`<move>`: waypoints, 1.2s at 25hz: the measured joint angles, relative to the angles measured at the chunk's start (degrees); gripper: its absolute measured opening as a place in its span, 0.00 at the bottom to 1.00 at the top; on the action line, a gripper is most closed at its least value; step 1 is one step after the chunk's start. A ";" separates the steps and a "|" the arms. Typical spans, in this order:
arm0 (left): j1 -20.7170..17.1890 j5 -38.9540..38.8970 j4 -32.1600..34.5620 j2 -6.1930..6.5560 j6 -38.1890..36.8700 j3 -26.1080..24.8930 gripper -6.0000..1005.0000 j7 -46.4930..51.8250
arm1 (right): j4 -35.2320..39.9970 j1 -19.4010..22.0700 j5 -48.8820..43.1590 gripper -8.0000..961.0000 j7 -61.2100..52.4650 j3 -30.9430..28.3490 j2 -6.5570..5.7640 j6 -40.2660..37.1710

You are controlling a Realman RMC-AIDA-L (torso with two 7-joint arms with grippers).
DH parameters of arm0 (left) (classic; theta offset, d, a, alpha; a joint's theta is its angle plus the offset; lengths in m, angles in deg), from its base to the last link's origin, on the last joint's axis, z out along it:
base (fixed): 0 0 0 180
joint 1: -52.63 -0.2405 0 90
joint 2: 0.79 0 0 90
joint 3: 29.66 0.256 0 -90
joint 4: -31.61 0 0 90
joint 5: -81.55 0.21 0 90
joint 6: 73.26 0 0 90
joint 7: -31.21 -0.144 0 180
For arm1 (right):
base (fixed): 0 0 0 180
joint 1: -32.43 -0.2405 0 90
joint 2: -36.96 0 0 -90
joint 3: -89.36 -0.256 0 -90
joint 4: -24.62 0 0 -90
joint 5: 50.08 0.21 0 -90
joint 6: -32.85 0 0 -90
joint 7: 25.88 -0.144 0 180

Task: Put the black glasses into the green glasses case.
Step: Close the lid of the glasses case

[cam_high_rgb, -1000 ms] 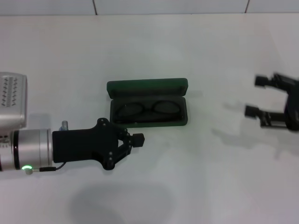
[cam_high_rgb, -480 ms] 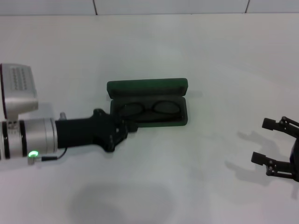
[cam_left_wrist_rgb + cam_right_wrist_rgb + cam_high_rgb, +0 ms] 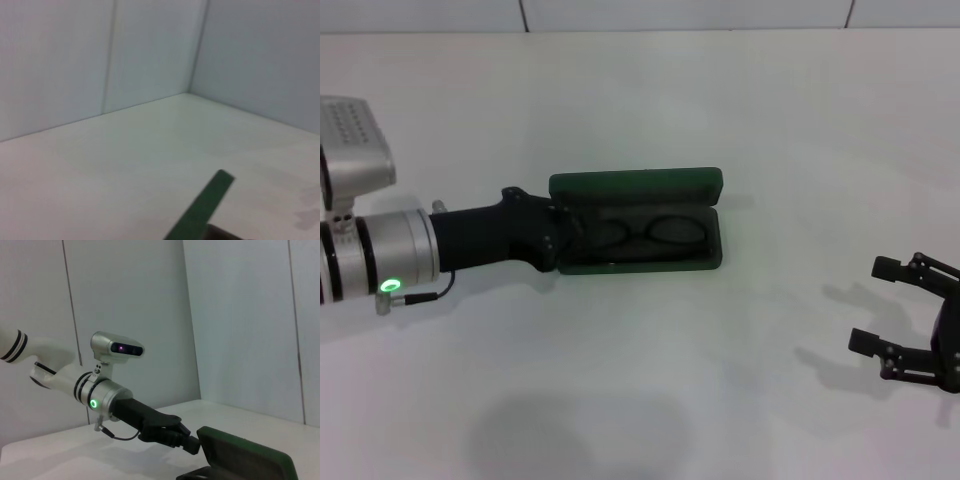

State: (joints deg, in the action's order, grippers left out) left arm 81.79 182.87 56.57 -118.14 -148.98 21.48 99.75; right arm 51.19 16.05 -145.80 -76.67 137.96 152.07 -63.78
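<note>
At the left of the head view, the left claw (image 3: 557, 240) is seen reaching across the white surface (image 3: 640, 380) to the left end of the green glasses case (image 3: 638, 220). Its fingertips are hard to make out there against the case's dark end, but they are together; in the right wrist view the left claw (image 3: 186, 440) appears to meet the edge of the raised lid, though contact is not certain. The case lies open near the middle of the surface, lid standing up at the far side. The black glasses (image 3: 642, 232) are laid inside the lower half, lenses side by side. Well apart at the right, the right claw (image 3: 880, 305) is held low over the surface with its fingers spread apart, nothing between them.
</note>
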 joint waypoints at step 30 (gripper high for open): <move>2.10 -0.53 1.16 -0.79 14.89 -0.51 0.03 0.65 | -0.04 -0.77 0.01 0.92 -0.32 0.00 0.12 0.11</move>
State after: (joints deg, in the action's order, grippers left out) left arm 83.89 182.34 57.73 -118.93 -134.09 20.97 100.40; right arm 51.15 15.29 -145.79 -76.98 137.96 152.19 -63.67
